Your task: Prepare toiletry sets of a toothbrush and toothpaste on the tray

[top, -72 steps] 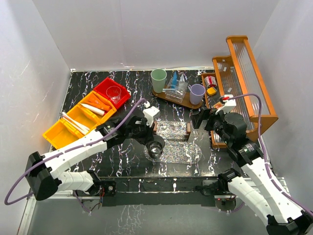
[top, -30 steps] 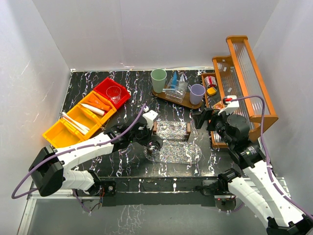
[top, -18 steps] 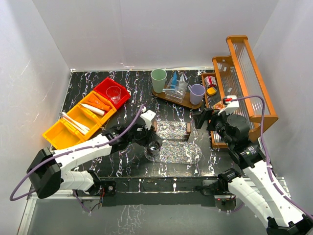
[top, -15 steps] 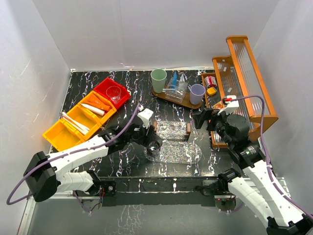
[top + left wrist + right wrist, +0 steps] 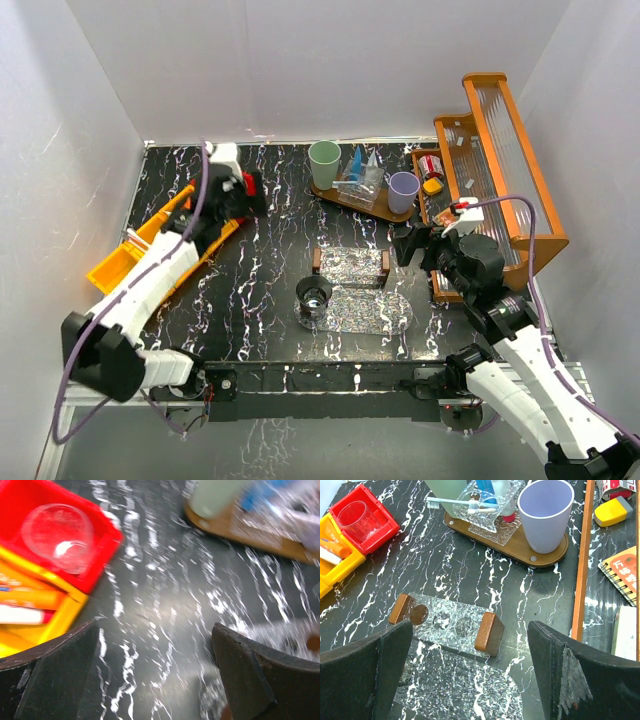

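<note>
While the left claw (image 5: 236, 188) hangs over the red bin (image 5: 102, 527) at the far left of the surface (image 5: 270, 250), its jaws stand wide apart with nothing between them. A clear cup (image 5: 57, 535) sits upright inside that bin, untouched. An orange tube (image 5: 30, 597) lies in the neighbouring orange bin (image 5: 70, 615).

Near the middle of the surface, a clear glass cup (image 5: 314, 296) stands upright at the left end of a clear oval tray (image 5: 385, 312). Just beyond that tray, on its far side, sits a glass holder with wooden ends (image 5: 445, 622).

At the far edge, a wooden tray (image 5: 520, 542) carries a green cup (image 5: 324, 160) at its left end and a lilac cup (image 5: 545, 510) at its right end. Between them is a small clear stand (image 5: 487, 515). A pale toothbrush (image 5: 452, 502) lies across it, and a blue tube (image 5: 485, 486) stands in it.

The right claw (image 5: 405, 244) hovers above the surface, just right of the wooden-ended holder. Its jaws are also spread wide, and it holds nothing. A wooden rack (image 5: 500, 150) stands along the right side of the surface.
</note>
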Controlling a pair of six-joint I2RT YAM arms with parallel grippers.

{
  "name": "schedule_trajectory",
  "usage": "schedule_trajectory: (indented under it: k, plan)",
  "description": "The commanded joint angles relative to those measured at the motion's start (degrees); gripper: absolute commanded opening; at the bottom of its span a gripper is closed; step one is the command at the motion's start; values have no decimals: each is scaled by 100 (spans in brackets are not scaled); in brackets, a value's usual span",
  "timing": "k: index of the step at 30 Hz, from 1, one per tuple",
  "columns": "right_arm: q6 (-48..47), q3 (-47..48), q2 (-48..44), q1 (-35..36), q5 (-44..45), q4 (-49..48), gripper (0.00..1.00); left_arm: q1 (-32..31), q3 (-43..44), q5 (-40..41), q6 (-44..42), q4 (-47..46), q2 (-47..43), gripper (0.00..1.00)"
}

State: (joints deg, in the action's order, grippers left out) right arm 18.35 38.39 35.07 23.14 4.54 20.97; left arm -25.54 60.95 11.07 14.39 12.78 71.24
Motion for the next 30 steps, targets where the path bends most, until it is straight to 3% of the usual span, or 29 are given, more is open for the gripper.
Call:
schedule_trajectory:
  k: [1,4,9,13,21,30]
  plan:
    - [12,-5,-1,-11,-5,-333,98,1155,828,-400,565,152,991,96]
    - [-7,-20,32,-13,-27,-345,98,1662,1658,-607,543,392,1929,92]
    - [-22,-55,71,-15,-35,-372,98,2143,3082,-682,-436,1022,3373,66]
    - [-16,-115,108,-18,-71,-448,98,2443,3984,-1200,-1085,1605,4144,52]
    - [-66,-131,336,-21,-141,-578,98,2469,4157,-1592,-1779,1506,4673,52]
    - [-48,-165,350,-14,-156,-612,98,2469,4418,-1661,-1929,1578,5084,35]
